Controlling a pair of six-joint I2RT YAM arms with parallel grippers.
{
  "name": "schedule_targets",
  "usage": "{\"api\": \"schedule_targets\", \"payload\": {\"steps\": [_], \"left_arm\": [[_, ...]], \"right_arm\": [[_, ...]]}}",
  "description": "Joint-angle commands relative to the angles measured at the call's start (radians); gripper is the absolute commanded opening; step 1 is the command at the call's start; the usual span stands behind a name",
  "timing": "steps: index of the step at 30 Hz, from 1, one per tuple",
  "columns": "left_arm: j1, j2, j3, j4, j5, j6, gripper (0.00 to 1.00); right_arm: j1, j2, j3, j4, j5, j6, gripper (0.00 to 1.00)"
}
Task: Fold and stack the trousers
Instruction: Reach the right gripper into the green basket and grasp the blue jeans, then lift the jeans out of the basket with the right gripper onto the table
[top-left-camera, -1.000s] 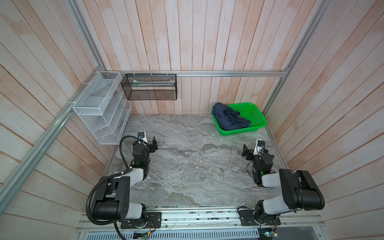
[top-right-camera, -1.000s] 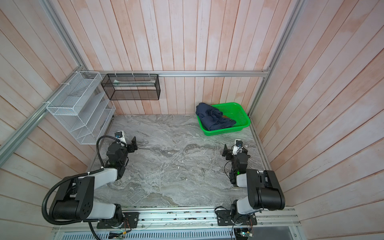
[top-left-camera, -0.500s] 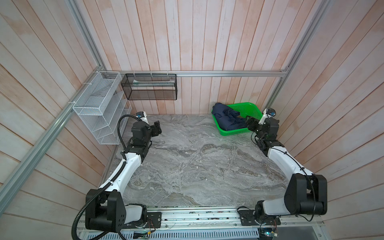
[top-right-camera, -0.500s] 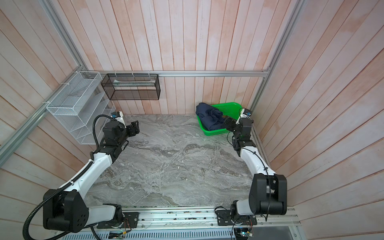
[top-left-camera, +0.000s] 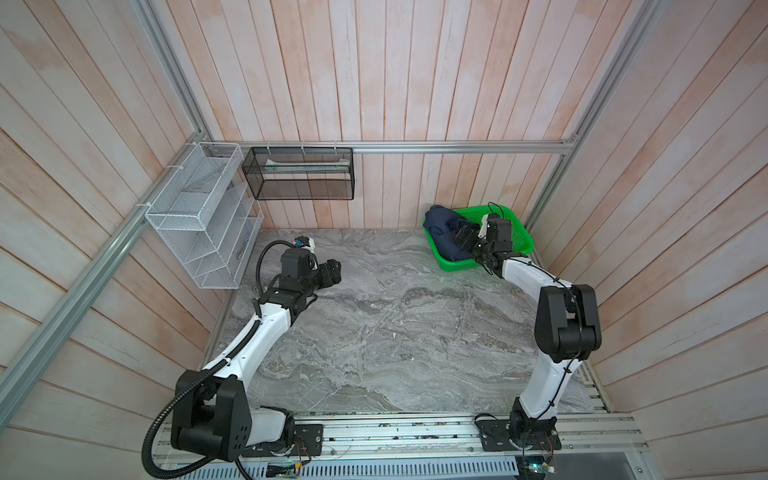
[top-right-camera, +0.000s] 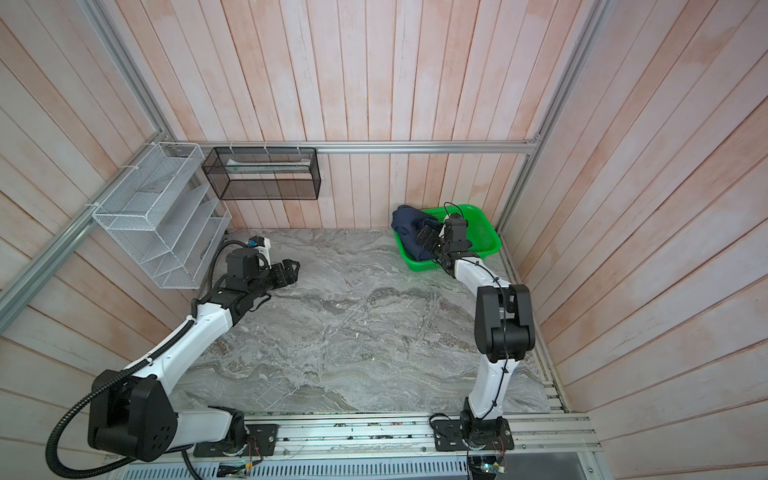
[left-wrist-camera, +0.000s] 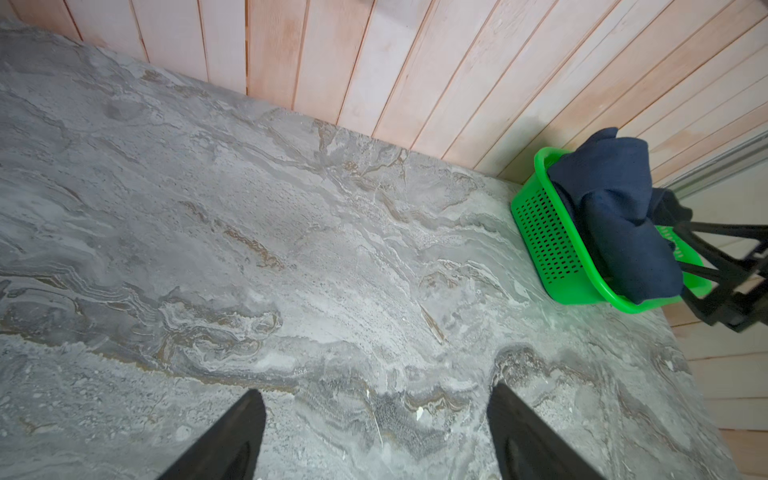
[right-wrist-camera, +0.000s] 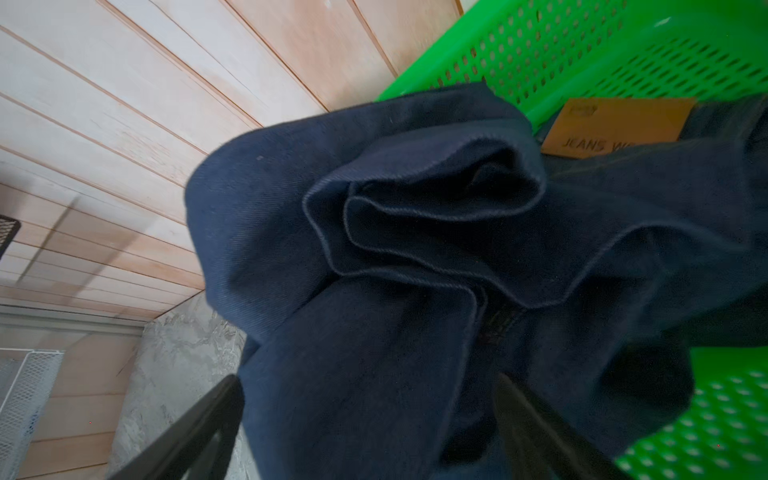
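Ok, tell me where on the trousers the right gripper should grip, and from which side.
Best the raised bunched fold of the trousers, likely from above across the green basket's bare half: the cloth heaps high there, above the rim, and the open right gripper straddles it.

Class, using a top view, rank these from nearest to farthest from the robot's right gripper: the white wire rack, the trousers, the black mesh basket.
From the right gripper:
1. trousers, right at it, in the green basket at the back right.
2. black mesh basket, on the back wall, left of middle.
3. white wire rack, on the left wall.
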Motion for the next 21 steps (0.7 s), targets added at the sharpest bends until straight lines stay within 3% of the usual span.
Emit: {"api": "schedule_targets", "payload": {"steps": [1,4,5,7,10,11,17,21], "left_arm": [[-0.002,-0.052,-0.019,-0.019,0.02,-0.013,0.86],[-0.003,-0.072,-0.023,-0.024,0.025,-0.016,0.85],[-0.003,-0.077,-0.021,-0.03,0.025,-0.016,0.84],[-0.004,-0.093,-0.021,-0.041,0.026,-0.014,0.81],[-0.003,-0.118,-0.024,-0.054,0.03,-0.015,0.79],[-0.004,-0.125,-0.025,-0.058,0.031,-0.015,0.79],[-0.002,-0.187,-0.038,-0.084,0.028,-0.021,0.77],[-0.004,-0.241,-0.061,-0.088,0.041,-0.03,0.77]], "right_arm": [[0.01,0.062,0.082,0.018,-0.068,0.066,0.86],[0.014,0.115,0.133,0.04,-0.081,0.086,0.72],[0.013,0.125,0.145,0.05,-0.09,0.094,0.61],[0.015,0.133,0.168,0.054,-0.096,0.101,0.29],[0.025,0.104,0.194,0.051,-0.09,0.091,0.04],[0.026,0.089,0.204,0.049,-0.089,0.088,0.0],[0.046,-0.035,0.32,0.051,-0.118,0.039,0.0],[0.08,-0.064,0.538,0.048,-0.191,-0.029,0.0]]}}
